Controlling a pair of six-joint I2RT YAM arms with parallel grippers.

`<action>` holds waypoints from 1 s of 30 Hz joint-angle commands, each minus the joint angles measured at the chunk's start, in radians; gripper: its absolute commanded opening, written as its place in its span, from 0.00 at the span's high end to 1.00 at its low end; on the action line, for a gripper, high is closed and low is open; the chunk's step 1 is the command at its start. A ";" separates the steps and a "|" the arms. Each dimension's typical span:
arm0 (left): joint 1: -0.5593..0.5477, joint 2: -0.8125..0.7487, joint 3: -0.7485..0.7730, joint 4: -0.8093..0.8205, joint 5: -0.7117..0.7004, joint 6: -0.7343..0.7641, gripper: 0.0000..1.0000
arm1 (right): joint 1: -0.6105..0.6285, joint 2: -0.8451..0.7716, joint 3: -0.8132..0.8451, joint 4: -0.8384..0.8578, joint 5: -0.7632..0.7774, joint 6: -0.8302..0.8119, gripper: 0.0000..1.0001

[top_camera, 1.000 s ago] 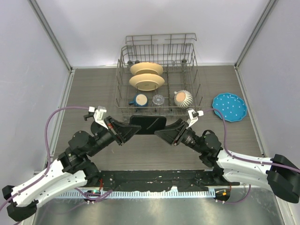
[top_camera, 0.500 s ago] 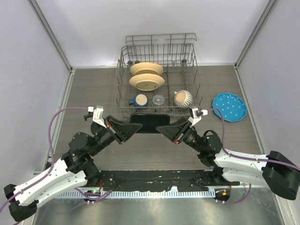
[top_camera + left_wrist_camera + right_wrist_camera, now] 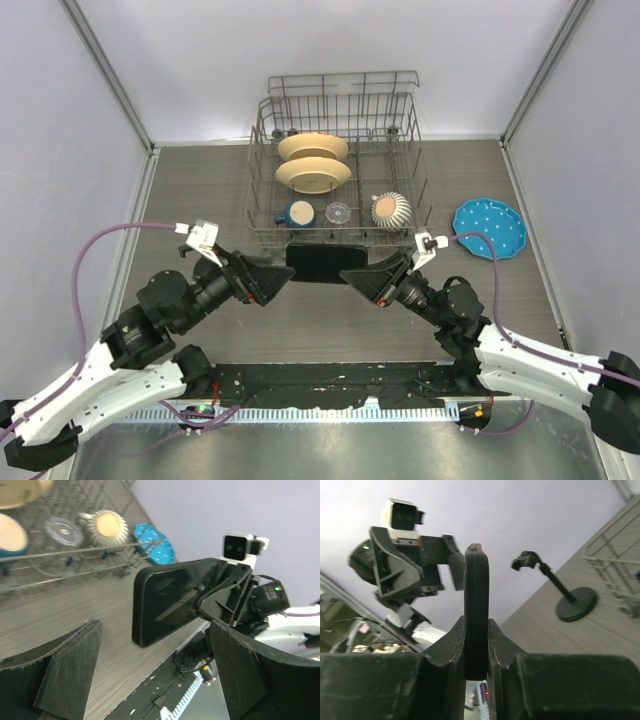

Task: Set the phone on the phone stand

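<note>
Worktop [image 3: 200, 180]: grey, wood-grained.
Dish rack [image 3: 265, 130]: far centre, not involved.
Phone stand [image 3: 576, 605]: upright on worktop, well apart from phone, clamp head vacant.
Phone [image 3: 325, 263]: aloft, just before rack.
Right gripper [image 3: 360, 276]: clamped on one end of phone.
Left gripper [image 3: 283, 278]: jaws wide, holding nothing, facing phone.
Step, as judged: regrasp phone between grippers.
Next: close left gripper on phone's free end.
</note>
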 commanded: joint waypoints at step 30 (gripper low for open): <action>-0.003 0.391 0.209 -0.265 0.665 0.303 0.26 | -0.022 -0.078 0.291 -0.610 -0.540 -0.409 0.99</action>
